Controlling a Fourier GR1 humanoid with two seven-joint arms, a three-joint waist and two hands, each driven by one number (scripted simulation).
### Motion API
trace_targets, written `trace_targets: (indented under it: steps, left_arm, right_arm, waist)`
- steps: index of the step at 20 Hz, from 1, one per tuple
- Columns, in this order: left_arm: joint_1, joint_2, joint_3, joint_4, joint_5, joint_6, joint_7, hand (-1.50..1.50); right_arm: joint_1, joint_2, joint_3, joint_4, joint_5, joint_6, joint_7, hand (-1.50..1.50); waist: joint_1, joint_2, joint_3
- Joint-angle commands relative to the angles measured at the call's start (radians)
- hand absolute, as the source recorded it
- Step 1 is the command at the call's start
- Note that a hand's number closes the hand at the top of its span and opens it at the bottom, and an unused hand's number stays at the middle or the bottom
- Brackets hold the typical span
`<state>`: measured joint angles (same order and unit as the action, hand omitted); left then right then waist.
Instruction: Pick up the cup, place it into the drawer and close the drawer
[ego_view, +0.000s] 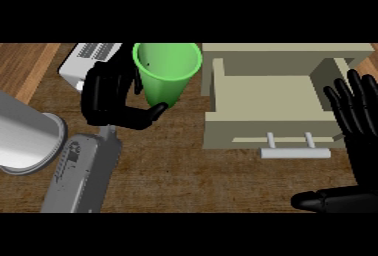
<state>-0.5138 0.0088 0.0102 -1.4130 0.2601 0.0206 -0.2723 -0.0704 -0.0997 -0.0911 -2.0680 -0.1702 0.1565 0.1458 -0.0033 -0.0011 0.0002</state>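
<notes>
A tall green cup (167, 70) stands upright at the top middle of the wooden counter. My left hand (111, 95) is at its left side, fingers curled beside the cup and thumb wrapped across its lower front. To the right sits a beige drawer box (221, 130), pulled open, with a pale bar handle (295, 152) on its front. My right hand (359, 125) is at the right edge, over the drawer's right side, fingers straight and pointing up, thumb low at the bottom right.
A white ribbed appliance (88, 62) lies behind my left hand at the top left. A large grey cylinder (26, 137) lies at the left edge.
</notes>
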Motion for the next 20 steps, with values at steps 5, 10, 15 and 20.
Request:
trace_targets:
  steps: [5, 10, 15, 20]
  left_arm:
    - [-0.232, -0.002, -0.018, 0.047, -0.062, 0.147, 0.151, 1.5]
    - [-0.397, -0.009, -0.082, 0.181, -0.054, 0.235, 0.156, 1.5]
    - [-0.493, -0.009, -0.074, 0.358, -0.062, 0.236, 0.13, 1.5]
    - [-0.562, -0.009, -0.12, 0.447, -0.005, 0.282, 0.136, 1.5]
  right_arm:
    - [0.052, 0.02, 0.025, -0.067, 0.02, -0.012, 0.016, -1.5]
    - [-0.061, 0.013, 0.013, 0.05, 0.026, -0.023, 0.004, -1.5]
    - [0.01, 0.027, 0.034, 0.065, 0.048, 0.005, -0.064, -1.5]
    - [0.006, 0.002, 0.013, -0.003, 0.015, 0.008, -0.005, -1.5]
  waist:
    - [-0.004, 0.0, 0.0]
    - [-0.008, 0.003, 0.0]
    - [-0.014, 0.004, 0.0]
    - [-0.017, 0.003, 0.0]
